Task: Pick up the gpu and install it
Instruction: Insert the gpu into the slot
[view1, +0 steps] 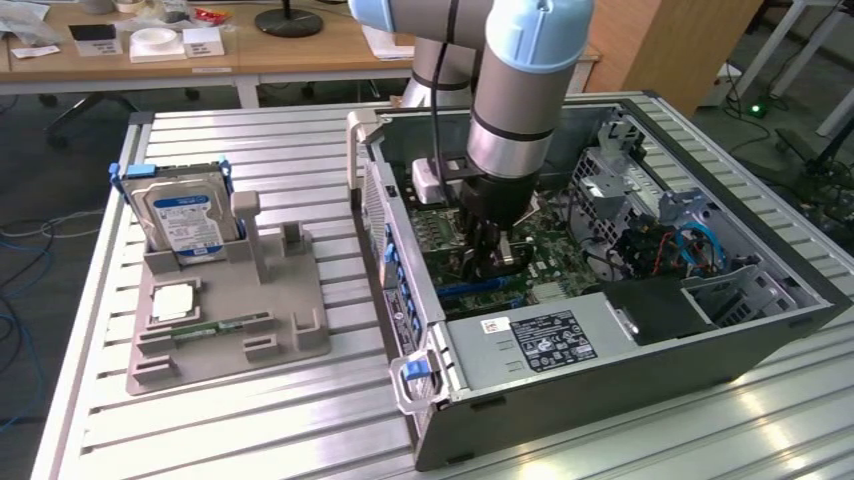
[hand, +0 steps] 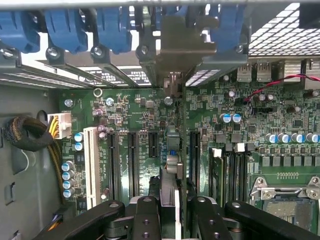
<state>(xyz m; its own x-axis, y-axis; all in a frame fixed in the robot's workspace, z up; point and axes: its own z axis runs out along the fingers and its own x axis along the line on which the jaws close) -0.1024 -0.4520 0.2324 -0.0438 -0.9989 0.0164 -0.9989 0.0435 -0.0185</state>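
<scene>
The gpu is a thin green card seen edge-on, standing upright over the motherboard between the black expansion slots. Its silver bracket sits against the rear slot openings, among the blue latches. My gripper is shut on the card's upper edge, one black finger on each side. In the exterior view the gripper reaches down inside the open computer case, and the arm hides most of the card. I cannot tell whether the card is seated in a slot.
A white slot and a cable bundle lie to one side, the CPU socket to the other. The power supply fills the case's near end. Outside, a grey holder carries a hard drive and a memory stick.
</scene>
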